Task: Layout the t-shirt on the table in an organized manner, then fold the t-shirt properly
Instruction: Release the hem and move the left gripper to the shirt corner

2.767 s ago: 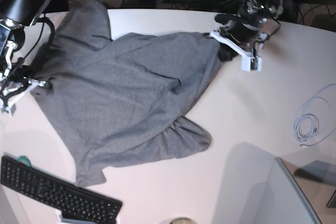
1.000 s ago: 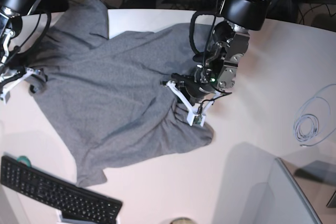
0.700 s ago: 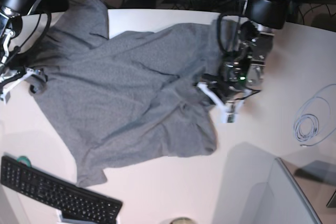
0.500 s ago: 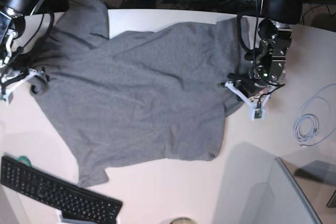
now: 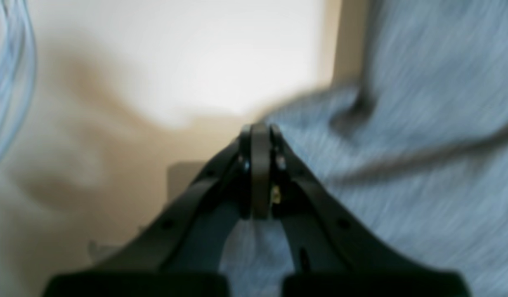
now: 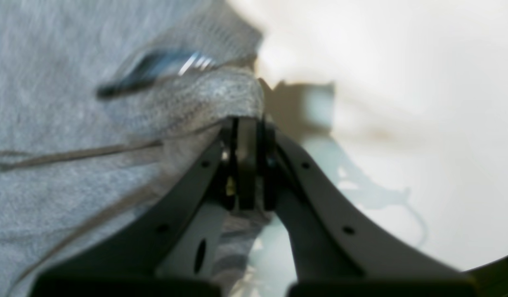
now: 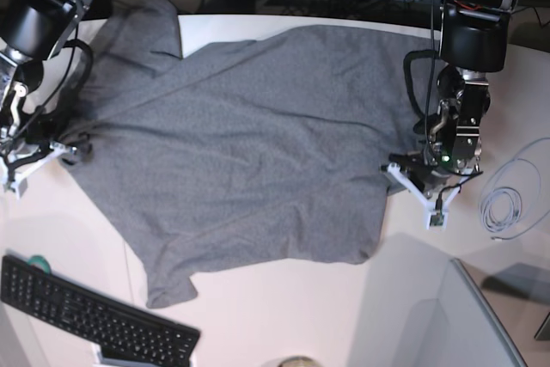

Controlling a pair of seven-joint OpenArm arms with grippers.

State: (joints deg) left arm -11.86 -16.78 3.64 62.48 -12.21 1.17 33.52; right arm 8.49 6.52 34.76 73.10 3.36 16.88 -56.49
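The heather-grey t-shirt [image 7: 241, 152] lies spread wide over the white table [image 7: 284, 315], one corner trailing toward the keyboard. My left gripper [image 7: 400, 174] is at the shirt's right edge. The left wrist view shows this gripper [image 5: 260, 128] shut, with blurred grey t-shirt [image 5: 423, 165] fabric meeting its tips. My right gripper [image 7: 76, 150] is at the shirt's left edge. In the right wrist view that gripper [image 6: 246, 121] is shut on a bunched fold of the t-shirt [image 6: 204, 103].
A black keyboard [image 7: 86, 315] lies at the front left, with a small green object [image 7: 36, 261] beside it. A coiled pale cable [image 7: 503, 208] lies right of my left arm. A grey panel [image 7: 430, 307] fills the front right. Cables and gear sit beyond the far edge.
My left gripper has dragged the shirt's right edge further right and toward the front, flattening the folds and bunching. The right gripper has kept its hold on the left edge, shifting slightly.
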